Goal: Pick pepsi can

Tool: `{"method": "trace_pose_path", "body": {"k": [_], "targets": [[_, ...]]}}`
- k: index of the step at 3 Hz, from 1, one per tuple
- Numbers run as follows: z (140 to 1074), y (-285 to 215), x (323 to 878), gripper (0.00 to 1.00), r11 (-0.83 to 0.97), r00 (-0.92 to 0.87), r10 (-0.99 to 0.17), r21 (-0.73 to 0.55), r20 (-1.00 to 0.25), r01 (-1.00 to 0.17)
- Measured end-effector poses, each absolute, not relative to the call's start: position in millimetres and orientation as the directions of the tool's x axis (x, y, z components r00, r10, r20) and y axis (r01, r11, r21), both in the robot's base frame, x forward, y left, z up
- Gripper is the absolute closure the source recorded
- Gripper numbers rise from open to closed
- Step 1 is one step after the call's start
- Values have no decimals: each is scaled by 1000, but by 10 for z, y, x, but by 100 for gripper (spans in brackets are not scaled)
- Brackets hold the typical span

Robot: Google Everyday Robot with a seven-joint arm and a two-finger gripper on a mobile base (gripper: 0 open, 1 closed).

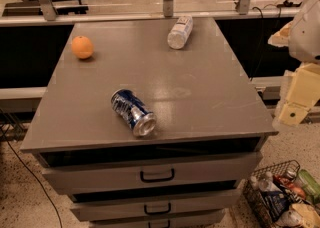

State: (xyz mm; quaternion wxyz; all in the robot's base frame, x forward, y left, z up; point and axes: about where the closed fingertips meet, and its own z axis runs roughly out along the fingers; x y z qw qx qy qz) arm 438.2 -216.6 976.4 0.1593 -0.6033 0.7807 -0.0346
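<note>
The can point(133, 112) lies on its side on the grey cabinet top point(200, 72), left of centre and close to the front edge, with nothing touching it. Its long axis runs on a diagonal, from the dark-blue end at the back left to the silver end at the front right, which points out over the top drawer point(150, 174). The gripper point(297, 99) hangs at the right border of the view, out beyond the cabinet's right edge near the front corner and well apart from the can. It is spread fully open, and it carries nothing that can be seen. So the can lies toward the left of the view from the gripper, across most of the cabinet's width. As I judge it, the reach has to cross that span and the wrist has to turn so that the grasp closes across the can's round body, square to that diagonal rather than along it (a lying can may roll if nudged from the side). The orange point(82, 47) at the back left and the bottle point(180, 32) at the back centre are both far from that path.
</note>
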Motion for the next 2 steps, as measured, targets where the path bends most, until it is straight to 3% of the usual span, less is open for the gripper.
{"method": "trace_pose_path", "body": {"k": [2], "targets": [[9687,-2075,4406,0,270,-223,-951,-228,-213,-935]]}}
